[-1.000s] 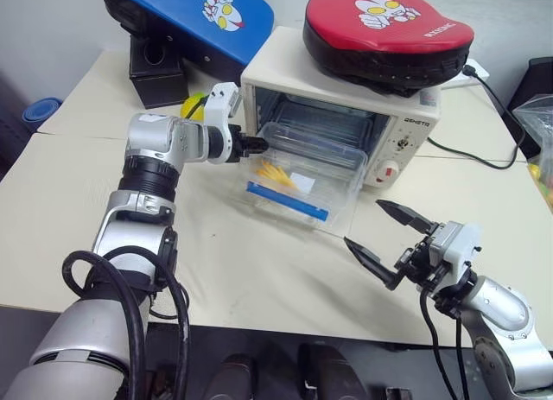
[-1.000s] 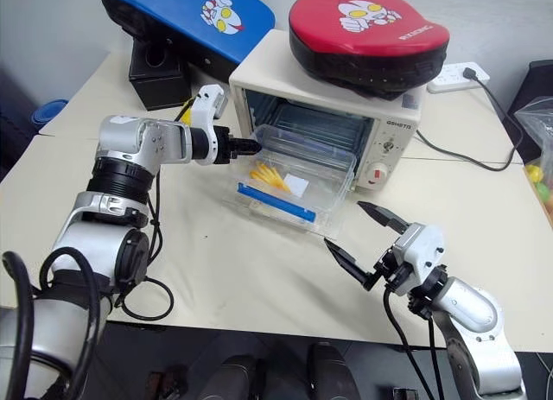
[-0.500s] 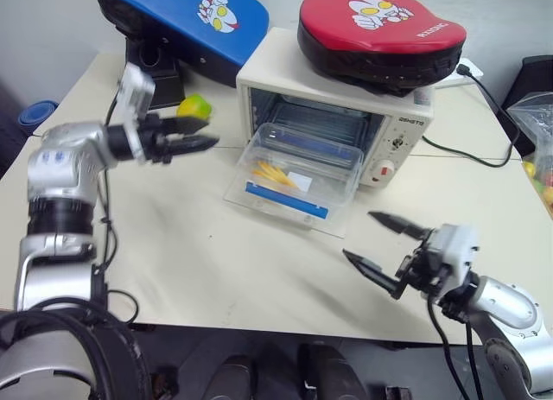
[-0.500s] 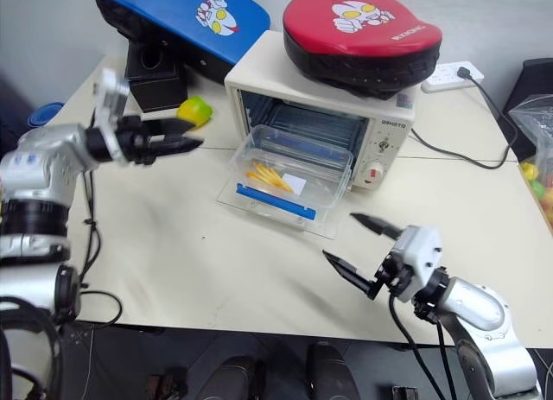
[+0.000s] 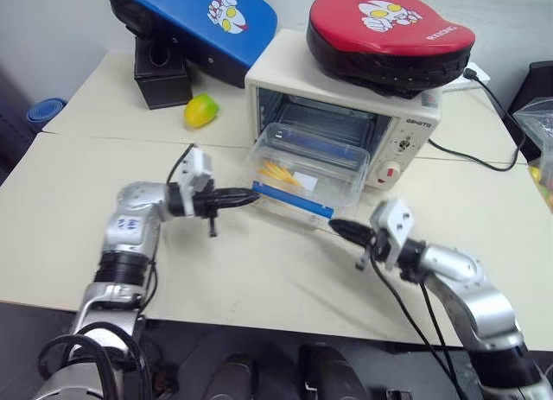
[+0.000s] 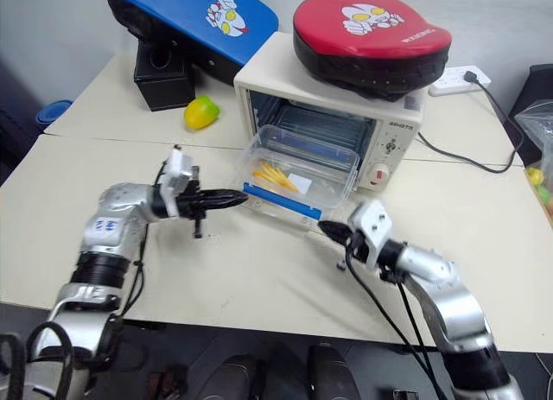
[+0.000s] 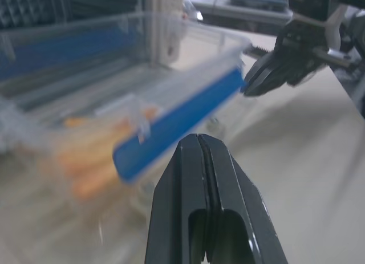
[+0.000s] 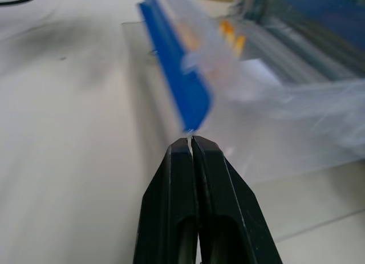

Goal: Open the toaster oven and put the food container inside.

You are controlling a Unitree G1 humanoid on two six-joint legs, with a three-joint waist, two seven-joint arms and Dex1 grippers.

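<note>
The cream toaster oven (image 5: 406,132) stands at the back of the table with its glass door dropped flat. On that door, half in the oven's mouth, rests the clear food container (image 5: 307,171) with yellow food and a blue clip strip (image 7: 171,124) along its front. My left gripper (image 5: 248,195) is shut and empty, pointing level at the container's front left corner, just short of it. From the other side my right gripper (image 5: 339,229) is also shut, its tip (image 8: 191,139) right at the end of the blue strip (image 8: 174,87). I cannot tell whether it touches.
A red pad (image 5: 389,28) lies on the oven's top. A blue pad (image 5: 194,20) leans on a black stand (image 5: 160,72) at the back left, with a yellow-green fruit (image 5: 200,111) beside it. A black cable (image 5: 467,154) runs right of the oven.
My left gripper swung across to the container's left corner and shut. The right gripper advanced to the container's right front corner and shut. The container stays put.
</note>
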